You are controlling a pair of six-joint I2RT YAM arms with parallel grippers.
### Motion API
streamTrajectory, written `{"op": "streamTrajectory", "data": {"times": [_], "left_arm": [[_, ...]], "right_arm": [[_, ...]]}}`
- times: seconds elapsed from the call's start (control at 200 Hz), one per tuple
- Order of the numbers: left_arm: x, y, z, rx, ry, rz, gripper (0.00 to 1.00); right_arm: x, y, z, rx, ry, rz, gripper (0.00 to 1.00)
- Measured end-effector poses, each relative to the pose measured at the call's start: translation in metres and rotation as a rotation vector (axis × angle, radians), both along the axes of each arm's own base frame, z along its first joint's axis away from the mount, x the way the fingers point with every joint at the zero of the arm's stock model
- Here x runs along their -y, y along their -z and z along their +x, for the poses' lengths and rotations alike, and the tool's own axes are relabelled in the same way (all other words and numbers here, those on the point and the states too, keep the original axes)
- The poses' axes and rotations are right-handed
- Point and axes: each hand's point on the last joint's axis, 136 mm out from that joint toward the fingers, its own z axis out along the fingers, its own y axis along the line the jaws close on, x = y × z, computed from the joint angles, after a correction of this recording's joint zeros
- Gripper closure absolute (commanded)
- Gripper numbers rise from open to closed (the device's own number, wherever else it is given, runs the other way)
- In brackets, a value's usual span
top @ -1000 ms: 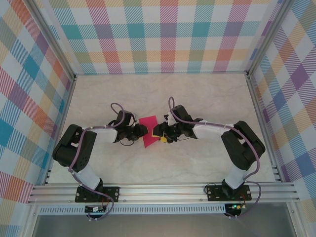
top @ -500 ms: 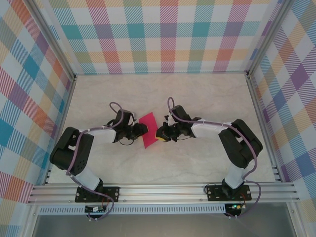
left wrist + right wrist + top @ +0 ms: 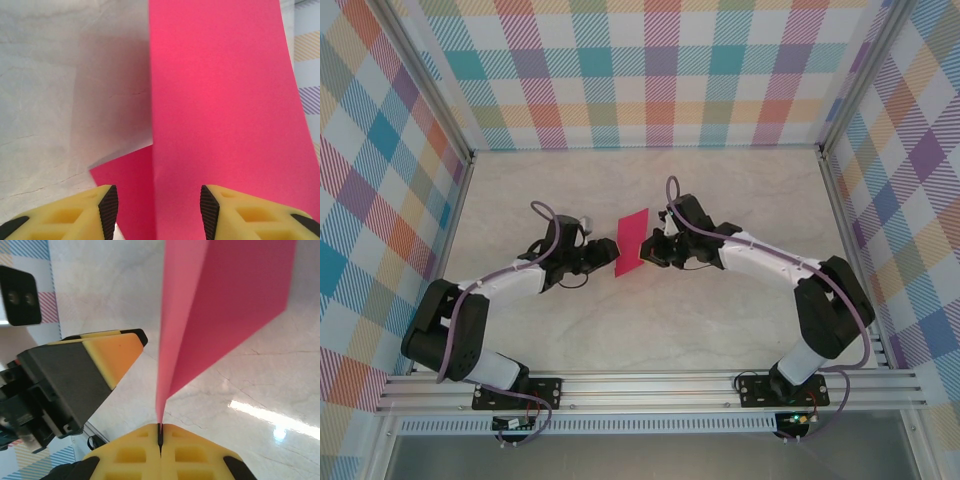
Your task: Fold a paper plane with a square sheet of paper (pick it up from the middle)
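The square sheet of paper point(image 3: 632, 240) is magenta-pink and hangs above the table between both grippers, creased into a V. In the right wrist view its two leaves point(image 3: 230, 305) run away from the jaws, and my right gripper point(image 3: 160, 434) is shut on the fold's near end. My left gripper point(image 3: 159, 212) stands open, with the creased paper point(image 3: 215, 100) beyond its fingertips. From above, the left gripper point(image 3: 608, 256) sits just left of the sheet and the right gripper point(image 3: 648, 250) just right of it.
The pale marble tabletop point(image 3: 720, 190) lies under the paper. The left gripper's yellow finger point(image 3: 112, 357) is close beside the sheet in the right wrist view. Checked walls point(image 3: 650, 70) and a metal frame point(image 3: 650, 385) enclose the table.
The right gripper has shut on the paper and the left gripper has opened wider. Both arms reached farther from their bases, carrying the sheet toward the back.
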Motion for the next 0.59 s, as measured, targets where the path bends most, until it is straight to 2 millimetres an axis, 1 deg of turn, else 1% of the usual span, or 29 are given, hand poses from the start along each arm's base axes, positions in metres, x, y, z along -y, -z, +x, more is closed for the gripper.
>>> {"op": "streamTrajectory", "data": {"times": [0.065,0.12,0.305,0.37,0.515,0.595], "left_arm": [[0.0,-0.004,0.0,0.011,0.001,-0.005,0.49],[0.002,-0.007,-0.001,0.017,0.005,-0.007,0.49],[0.008,-0.007,-0.005,0.019,0.026,-0.008,0.5],[0.012,-0.007,-0.007,0.019,0.037,-0.009,0.52],[0.024,-0.007,-0.016,0.018,0.076,-0.008,0.6],[0.031,-0.003,-0.021,0.012,0.1,-0.004,0.64]], "right_arm": [[0.003,-0.003,0.0,0.009,0.007,-0.008,0.99],[0.006,-0.002,-0.001,0.011,0.014,-0.019,0.99],[0.018,0.014,-0.009,-0.016,0.031,-0.064,0.99],[0.021,0.024,-0.014,-0.036,0.032,-0.077,0.99],[0.037,0.057,-0.034,-0.132,0.061,-0.122,0.98],[0.042,0.068,-0.041,-0.18,0.08,-0.138,0.98]]}}
